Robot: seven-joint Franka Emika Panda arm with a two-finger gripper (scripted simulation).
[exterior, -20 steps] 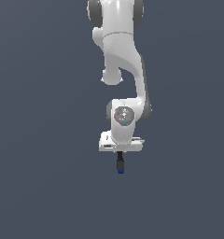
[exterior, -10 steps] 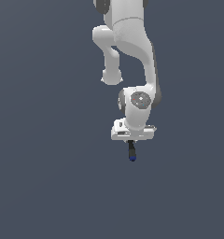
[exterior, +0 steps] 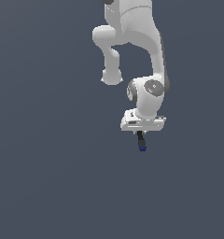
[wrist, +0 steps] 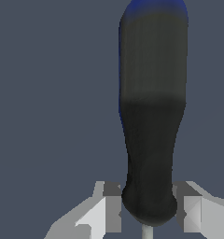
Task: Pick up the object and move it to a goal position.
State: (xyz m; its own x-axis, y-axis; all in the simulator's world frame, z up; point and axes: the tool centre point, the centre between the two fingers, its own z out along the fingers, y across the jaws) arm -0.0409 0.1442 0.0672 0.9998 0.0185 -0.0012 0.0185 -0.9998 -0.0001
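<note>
The object is a slim screwdriver-like tool (exterior: 141, 141) with a black-grey handle and a blue end cap. It hangs below my white gripper (exterior: 141, 134), blue cap pointing down. In the wrist view the handle (wrist: 152, 116) fills the middle, held between my two fingers (wrist: 112, 203) at its narrow end, with the thin shaft just showing behind. The gripper is shut on the tool. The tool is far narrower than the gripper body. No goal marker shows in either view.
A plain dark grey-blue surface (exterior: 48, 163) fills the background of both views. The white arm (exterior: 132, 42) rises from the gripper to the top edge of the exterior view. No other objects are visible.
The arm has carried the gripper and the held tool toward the exterior view's right and slightly upward. The grip on the tool has stayed the same.
</note>
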